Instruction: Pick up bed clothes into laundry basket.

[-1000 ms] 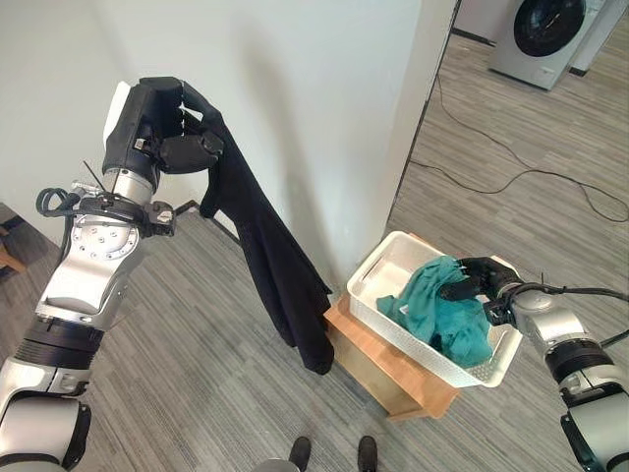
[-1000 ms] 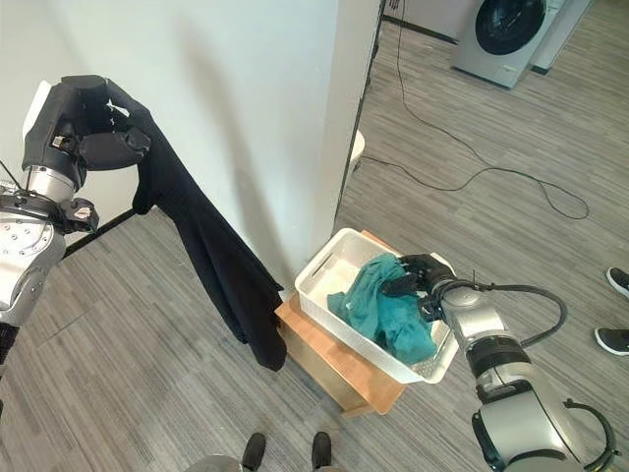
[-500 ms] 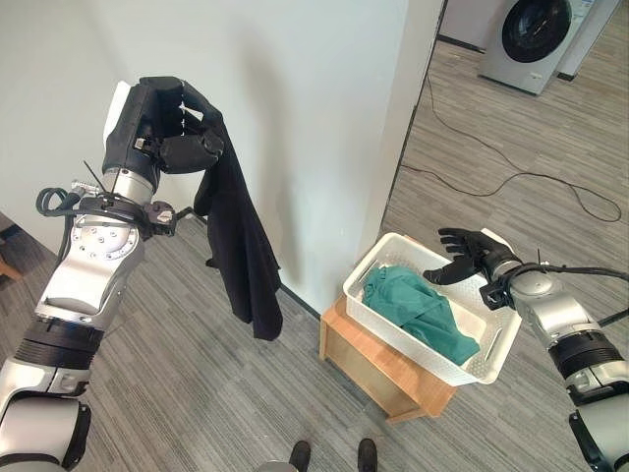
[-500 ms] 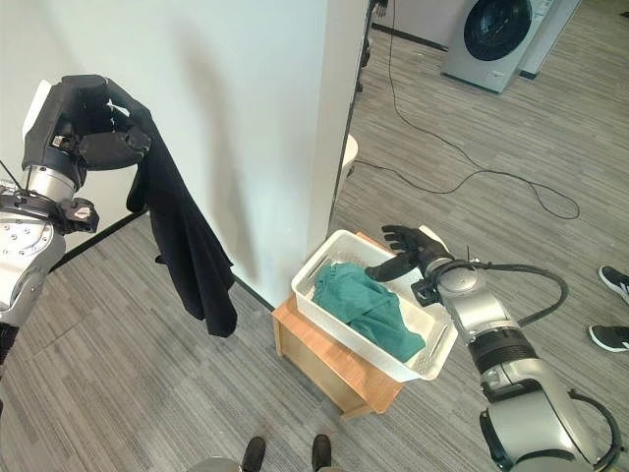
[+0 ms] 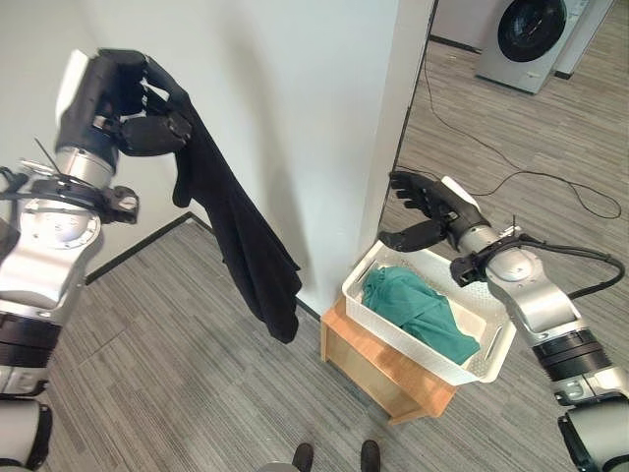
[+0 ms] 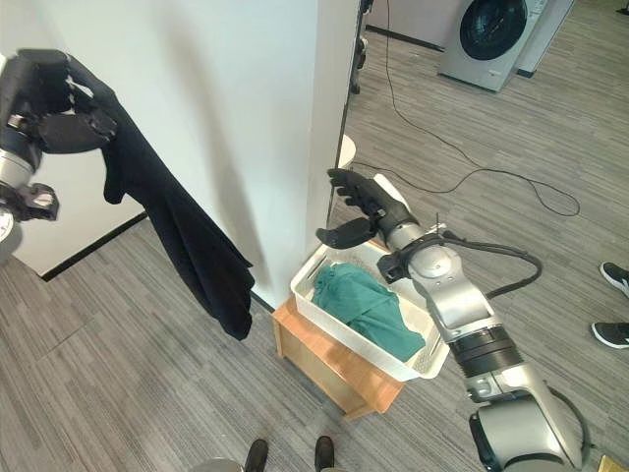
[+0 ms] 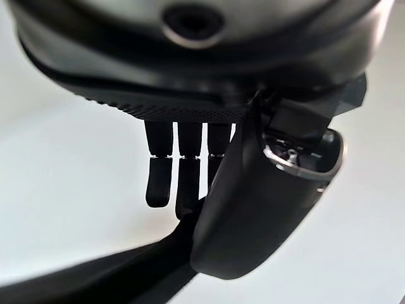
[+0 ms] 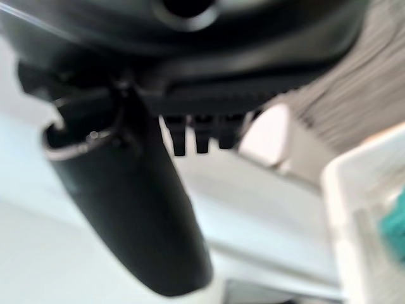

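Black garment [image 5: 241,236]: hung in the air to the left of the laundry basket [image 5: 491,344], its lower end level with the basket's rim and well apart from it, in front of the white wall [image 5: 295,98].
Left hand [image 5: 123,93]: raised high, far left of the basket, fingers curled tight round the garment's top.
Right hand [image 5: 425,208]: just above the basket's far rim, fingers spread and straight, thumb apart, holding nothing.
Laundry basket: white, perforated, sat on a low wooden stand [image 5: 378,369].
Green cloth [image 5: 418,310]: lay crumpled inside the basket.
Washing machine [image 5: 526,39]: far behind the basket.
Person's shoes [image 6: 614,305]: on the floor, right of the basket.
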Controlling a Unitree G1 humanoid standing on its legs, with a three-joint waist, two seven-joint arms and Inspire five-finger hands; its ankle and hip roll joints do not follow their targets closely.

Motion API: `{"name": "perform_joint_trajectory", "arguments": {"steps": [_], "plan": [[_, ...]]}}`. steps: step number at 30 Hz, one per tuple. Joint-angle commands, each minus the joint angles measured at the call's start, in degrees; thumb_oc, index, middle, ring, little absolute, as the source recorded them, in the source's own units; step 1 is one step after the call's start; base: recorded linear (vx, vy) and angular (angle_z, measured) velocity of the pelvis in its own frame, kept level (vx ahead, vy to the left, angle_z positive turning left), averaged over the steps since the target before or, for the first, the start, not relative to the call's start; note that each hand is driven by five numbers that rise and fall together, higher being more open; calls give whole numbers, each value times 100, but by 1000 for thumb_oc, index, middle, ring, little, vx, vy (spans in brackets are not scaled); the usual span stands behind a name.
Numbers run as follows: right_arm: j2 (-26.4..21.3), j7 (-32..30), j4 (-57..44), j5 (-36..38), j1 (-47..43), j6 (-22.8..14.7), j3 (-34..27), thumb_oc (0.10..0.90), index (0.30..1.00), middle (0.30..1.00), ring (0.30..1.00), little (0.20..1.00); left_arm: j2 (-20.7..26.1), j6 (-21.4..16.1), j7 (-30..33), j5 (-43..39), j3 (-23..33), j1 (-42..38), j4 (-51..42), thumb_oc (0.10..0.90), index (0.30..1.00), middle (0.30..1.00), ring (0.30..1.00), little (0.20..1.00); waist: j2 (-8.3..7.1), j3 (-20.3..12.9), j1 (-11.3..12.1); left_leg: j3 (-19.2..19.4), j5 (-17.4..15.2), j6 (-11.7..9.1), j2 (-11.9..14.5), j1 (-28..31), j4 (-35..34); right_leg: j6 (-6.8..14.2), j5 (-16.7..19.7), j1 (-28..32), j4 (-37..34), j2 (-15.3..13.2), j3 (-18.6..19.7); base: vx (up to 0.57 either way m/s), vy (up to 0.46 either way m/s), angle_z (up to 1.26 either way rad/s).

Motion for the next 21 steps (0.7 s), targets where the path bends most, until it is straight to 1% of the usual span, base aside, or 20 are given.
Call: {"name": "perform_joint_trajectory", "arguments": {"steps": [1,2,4,6,10,12,13,15,16,17,19,21], "plan": [[178,-162,-591,438,475,-881,-163,800,900,900,900,900,505,-900,327,-175,269,-1000,482,400,300,300,300,300,220,-1126,156,154,120,-19,-241,-305,-6,270,-123,55,265,-167,-226,0,0,0],[462,-206,-533,570,601,-979,-145,800,900,900,900,900,545,-937,327,-248,179,-1104,540,400,300,300,300,300,267,-1128,173,146,125,-18,-244,-309,-6,274,-127,53,273,-170,-246,0,0,0],[690,-241,-447,590,766,-1070,-117,800,900,900,900,900,635,-975,330,-303,26,-1273,624,400,300,300,300,300,295,-1131,183,125,134,-20,-248,-321,-6,278,-135,48,293,-178,-261,1,-3,2],[814,-172,-389,563,949,-1116,10,800,900,900,900,900,765,-1015,321,-338,-199,-1534,706,400,300,300,300,300,339,-1144,186,86,141,-19,-251,-330,-6,284,-150,43,321,-190,-281,11,-2,8],[1036,35,-284,706,1211,-1098,334,800,900,900,900,900,786,-1059,286,-447,-661,-2000,918,400,300,300,300,300,394,-1139,171,8,153,-25,-259,-346,-6,286,-164,43,336,-213,-335,10,-6,14],[1098,68,-252,749,1230,-1107,390,800,900,900,900,900,753,-1075,283,-505,-717,-2070,960,400,300,300,300,300,393,-1139,179,-6,154,-26,-263,-351,-6,289,-163,44,325,-215,-347,5,-8,6],[1192,115,-185,825,1195,-1108,502,800,900,900,900,900,719,-1085,273,-555,-753,-2098,970,400,300,300,300,300,409,-1134,202,-12,157,-25,-259,-356,-6,294,-160,44,314,-218,-359,56,-18,2],[1331,43,-3,674,876,-1187,803,800,900,900,900,900,715,-1103,269,-574,-950,-2277,1028,400,300,300,300,300,440,-1162,287,-25,92,-9,-264,-328,-6,307,-174,101,223,-216,-364,32,-11,0],[1338,41,9,672,860,-1195,804,800,900,900,900,900,721,-1106,268,-576,-964,-2300,1037,400,300,300,300,300,438,-1149,285,-23,146,-12,-265,-357,-6,308,-127,67,232,-218,-361,0,0,0],[1411,-18,37,581,666,-1227,940,800,900,900,900,900,728,-1119,258,-560,-1061,-2353,1026,400,300,300,300,300,459,-1168,332,-28,91,-8,-271,-336,-6,314,-149,107,173,-218,-354,0,0,0],[1503,-155,103,535,429,-1294,986,800,900,900,900,900,731,-1161,285,-596,-1175,-2483,1055,400,300,300,300,300,474,-1163,380,-28,151,-14,-274,-388,-6,329,-72,79,122,-228,-359,0,0,0],[1621,-285,118,502,193,-1372,1050,800,900,900,900,900,721,-1202,344,-604,-1225,-2537,1006,400,300,300,300,300,498,-1185,455,-38,97,-14,-279,-387,-6,336,-111,115,63,-232,-372,45,8,0]]}}
